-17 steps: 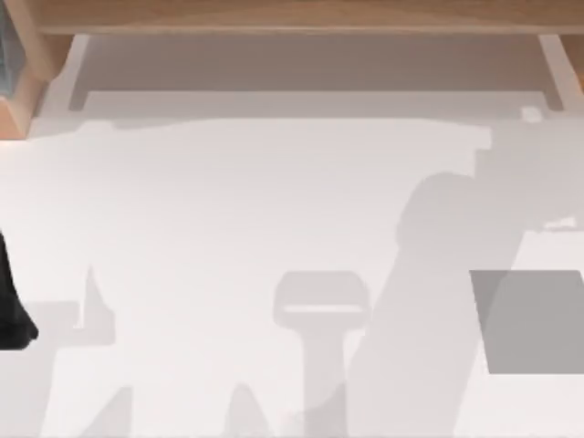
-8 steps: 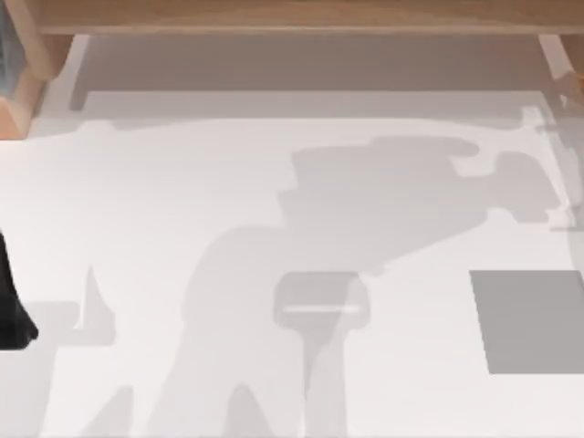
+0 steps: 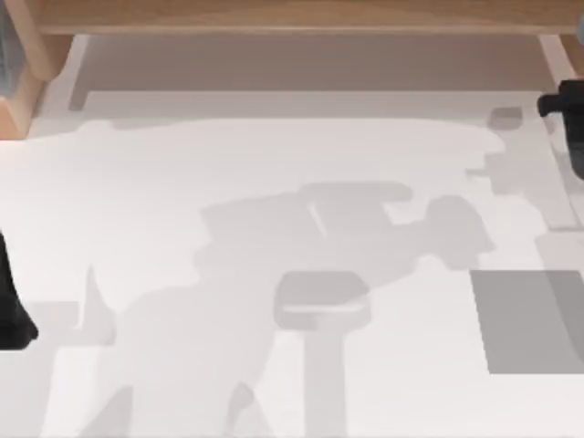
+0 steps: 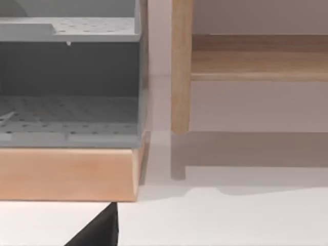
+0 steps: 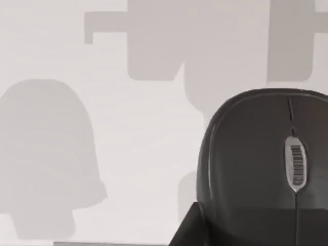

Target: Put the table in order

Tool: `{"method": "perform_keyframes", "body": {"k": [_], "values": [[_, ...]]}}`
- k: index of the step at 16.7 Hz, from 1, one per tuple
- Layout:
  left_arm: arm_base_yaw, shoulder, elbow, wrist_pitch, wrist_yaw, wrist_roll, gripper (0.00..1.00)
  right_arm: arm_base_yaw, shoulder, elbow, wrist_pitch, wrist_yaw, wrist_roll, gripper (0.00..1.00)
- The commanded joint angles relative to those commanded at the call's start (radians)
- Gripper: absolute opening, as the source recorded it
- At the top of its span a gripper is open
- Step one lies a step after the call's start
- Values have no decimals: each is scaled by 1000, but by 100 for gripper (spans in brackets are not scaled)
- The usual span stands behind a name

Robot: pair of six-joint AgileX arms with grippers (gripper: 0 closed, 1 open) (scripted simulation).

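Note:
The white table (image 3: 182, 182) spreads across the top view, crossed by broad arm shadows. A black computer mouse (image 5: 256, 148) with a grey scroll wheel hangs close under my right wrist camera. Its rounded shadow falls well apart from it on the table (image 5: 154, 128), so it is off the surface. A dark finger (image 5: 187, 230) of my right gripper lies against its near end. In the top view this load is a black shape (image 3: 566, 119) at the right edge. My left arm (image 3: 11, 301) rests at the table's left edge.
A grey rectangular mat (image 3: 529, 319) lies at the right, below the black shape. A light wooden shelf frame (image 3: 292, 16) runs along the back. At its left end a grey perforated bin (image 4: 66, 113) sits on a wooden base (image 4: 66, 174).
The black shape has come into the top view at the right edge. The large arm shadow has swept leftward across the table. The left arm has not moved.

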Motion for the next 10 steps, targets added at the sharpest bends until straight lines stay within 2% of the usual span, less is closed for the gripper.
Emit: {"method": "perform_keyframes", "body": {"k": [10], "values": [[0, 0, 0, 0, 0, 0, 100, 171, -121, -441, 120, 9, 168, 0]]}}
